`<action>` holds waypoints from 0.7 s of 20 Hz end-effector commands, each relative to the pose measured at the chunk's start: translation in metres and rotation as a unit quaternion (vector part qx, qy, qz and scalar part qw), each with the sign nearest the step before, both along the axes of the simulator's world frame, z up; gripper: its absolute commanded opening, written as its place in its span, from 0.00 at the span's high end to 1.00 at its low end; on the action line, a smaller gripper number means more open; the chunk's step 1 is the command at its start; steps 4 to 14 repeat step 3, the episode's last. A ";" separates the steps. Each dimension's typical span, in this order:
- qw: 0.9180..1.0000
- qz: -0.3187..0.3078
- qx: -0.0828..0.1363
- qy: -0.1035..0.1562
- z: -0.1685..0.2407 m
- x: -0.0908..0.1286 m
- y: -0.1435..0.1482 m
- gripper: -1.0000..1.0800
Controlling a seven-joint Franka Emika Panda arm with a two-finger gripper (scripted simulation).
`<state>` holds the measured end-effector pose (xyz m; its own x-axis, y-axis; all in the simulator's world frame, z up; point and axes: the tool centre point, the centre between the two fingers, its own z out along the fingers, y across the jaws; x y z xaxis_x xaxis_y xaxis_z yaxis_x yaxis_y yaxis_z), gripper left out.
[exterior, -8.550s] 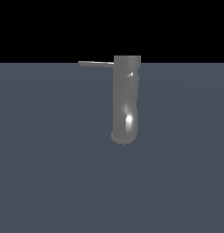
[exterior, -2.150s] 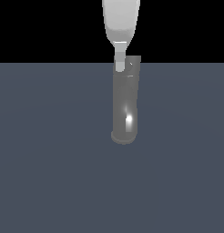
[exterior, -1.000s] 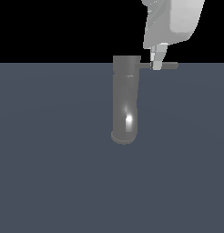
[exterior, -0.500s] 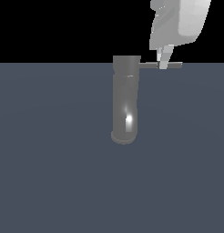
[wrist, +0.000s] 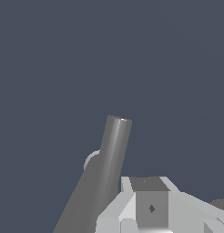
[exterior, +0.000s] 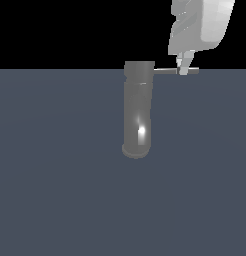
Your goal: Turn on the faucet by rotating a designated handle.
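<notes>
Faucet [exterior: 138, 110] stands upright on the dark surface [exterior: 55, 190]; its handle [exterior: 167, 71] juts toward the exterior view's right; the white end effector [exterior: 184, 69] touches it near the tip; finger spread unclear.

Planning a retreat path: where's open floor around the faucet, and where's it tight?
Bare grey floor on every side of the faucet. Tight only at its top, the exterior view's right, where the gripper meets the handle.

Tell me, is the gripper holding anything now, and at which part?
It cannot be told. The gripper sits at the handle, near its outer end, away from the faucet, but the views do not show whether it clamps the bar or only pushes it.
</notes>
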<state>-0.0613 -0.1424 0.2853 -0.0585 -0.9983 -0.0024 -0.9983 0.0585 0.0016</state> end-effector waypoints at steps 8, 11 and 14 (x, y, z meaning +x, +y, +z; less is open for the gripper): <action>1.000 -0.017 -0.001 -0.001 0.000 0.004 -0.027 1.00; 1.000 -0.017 -0.001 -0.001 0.000 0.004 -0.027 1.00; 1.000 -0.017 -0.001 -0.001 0.000 0.004 -0.027 1.00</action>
